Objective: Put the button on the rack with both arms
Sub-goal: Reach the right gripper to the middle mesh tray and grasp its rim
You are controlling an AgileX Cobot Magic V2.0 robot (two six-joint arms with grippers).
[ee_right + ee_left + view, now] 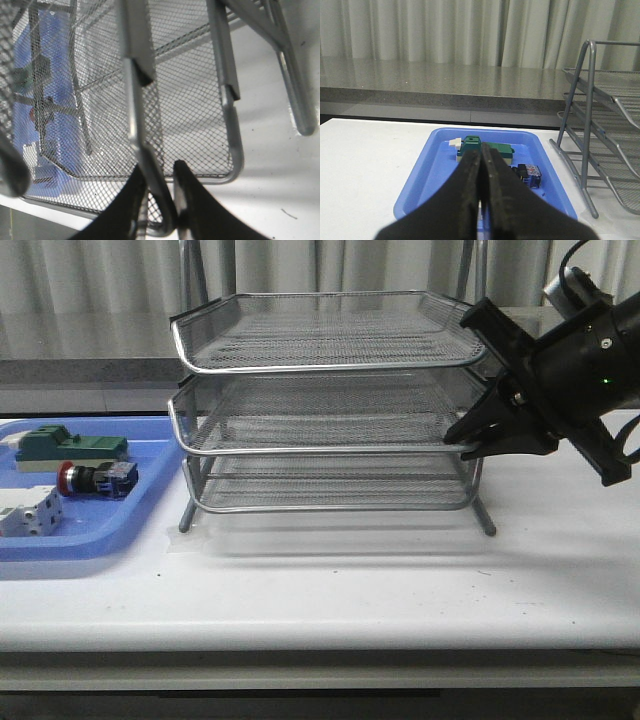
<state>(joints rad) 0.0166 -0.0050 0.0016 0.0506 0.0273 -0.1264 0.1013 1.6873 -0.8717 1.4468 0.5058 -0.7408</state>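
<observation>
1. Button, small, with round red mushroom head, black cylindrical body and blue rear block [98, 478]: lying on its side in shallow blue plastic tray [60, 548], left of the rack, just beside green rectangular block [66, 447] and near white terminal block [27, 512].
2. Handling, judged: light, rigid, hard plastic; rounded head likely to slip. Best taken across the black body or the flat-sided blue block.
3. Orientation: long axis roughly level, running left-right in front view; red head to the left, blue block toward the rack.
4. Left gripper [482, 200]: fingers pressed together, nothing between, poised over the tray short of the button.
5. Right gripper [159, 200]: clamped on chrome rim of 3-tier silver wire-mesh rack [330, 365], at middle tier's right front corner.
6. Button not yet lifted.
</observation>
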